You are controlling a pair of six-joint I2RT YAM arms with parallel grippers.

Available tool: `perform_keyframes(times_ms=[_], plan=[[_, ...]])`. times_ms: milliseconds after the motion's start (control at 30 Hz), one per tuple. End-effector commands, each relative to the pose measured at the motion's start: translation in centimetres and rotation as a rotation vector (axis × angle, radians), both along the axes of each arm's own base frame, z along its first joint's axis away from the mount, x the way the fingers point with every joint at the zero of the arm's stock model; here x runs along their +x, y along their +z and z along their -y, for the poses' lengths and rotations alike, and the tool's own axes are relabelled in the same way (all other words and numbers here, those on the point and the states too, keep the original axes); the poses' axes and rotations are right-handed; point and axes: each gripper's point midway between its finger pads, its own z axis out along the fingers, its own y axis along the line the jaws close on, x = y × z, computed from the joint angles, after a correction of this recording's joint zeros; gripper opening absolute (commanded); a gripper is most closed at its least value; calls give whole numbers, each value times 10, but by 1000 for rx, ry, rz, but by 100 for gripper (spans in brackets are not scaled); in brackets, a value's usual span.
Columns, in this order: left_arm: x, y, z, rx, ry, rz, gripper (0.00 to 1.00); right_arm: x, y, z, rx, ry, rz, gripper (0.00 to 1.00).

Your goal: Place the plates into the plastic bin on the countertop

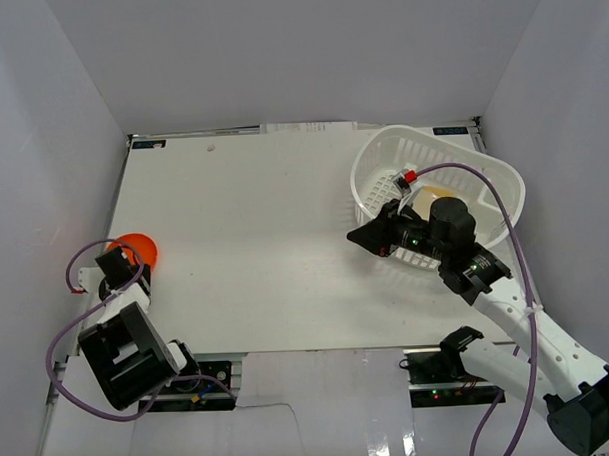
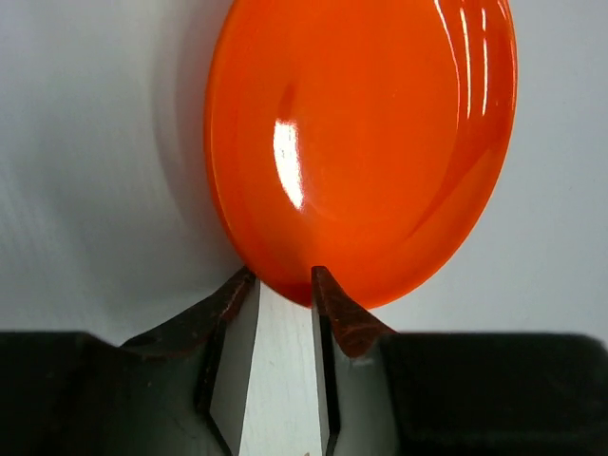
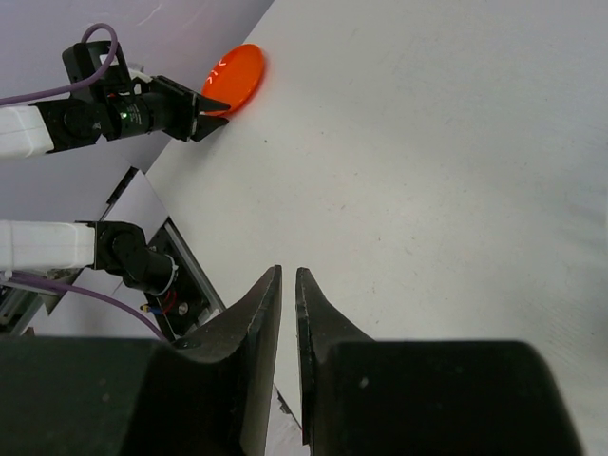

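An orange plate (image 1: 138, 248) lies at the left edge of the countertop (image 1: 265, 249), close to the wall. My left gripper (image 1: 126, 262) has closed in on its near rim. In the left wrist view one finger (image 2: 233, 294) sits against the outside of the plate (image 2: 361, 142) and the other (image 2: 332, 304) lies over its inner face. My right gripper (image 1: 357, 234) hangs shut and empty beside the plastic bin (image 1: 382, 145), pointing left across the countertop. A cream plate (image 1: 438, 193) shows inside the bin, partly hidden by the right arm. The right wrist view shows the orange plate (image 3: 242, 71) with the left gripper (image 3: 214, 106) at its rim.
White walls close in the countertop on the left, back and right. The right arm's purple cable (image 1: 494, 196) arcs over the bin. Both arm bases sit at the near edge.
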Motion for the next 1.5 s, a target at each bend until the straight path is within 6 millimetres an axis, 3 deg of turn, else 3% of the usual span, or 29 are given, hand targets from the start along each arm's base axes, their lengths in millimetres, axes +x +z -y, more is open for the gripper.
perform_keyframes(times_ms=[0,67,133,267,467,567,600,667,700,733,800,833,967,1067,1167,1367,1467], plan=[[2,-7,4,-21,-28,-9,38,3,1,-2,-4,-1,39,17],[1,-7,5,-24,-36,-8,25,3,2,-2,-3,-1,41,17],[4,-5,7,-19,-52,6,20,4,1,-3,-4,-2,37,17],[14,7,15,-15,-121,73,0,3,1,-8,-2,5,27,17],[37,42,46,-55,-298,247,0,4,2,-17,-10,-8,20,23],[51,75,84,-72,-483,389,0,4,8,-28,7,-1,32,30],[52,89,100,-80,-559,435,0,6,9,-32,5,-1,33,33],[51,103,125,-101,-656,490,0,6,8,-40,-2,0,33,51],[46,115,148,-123,-748,534,0,11,7,-43,-7,-23,34,70],[44,119,158,-137,-788,552,0,13,7,-46,-8,-32,37,80],[37,128,181,-173,-864,588,0,15,2,-55,-15,-37,26,93],[30,133,203,-202,-952,604,0,19,5,-58,-9,-48,34,98],[11,139,249,-270,-1116,617,0,31,-3,-77,-35,-54,23,94],[1,144,271,-299,-1205,620,0,42,-7,-85,-60,-67,19,94],[-6,155,286,-303,-1280,637,0,49,-11,-88,-67,-83,15,100],[-14,168,304,-282,-1386,646,0,58,-19,-91,-67,-113,7,78],[-16,171,312,-277,-1424,647,0,57,-18,-98,-55,-88,-6,57]])
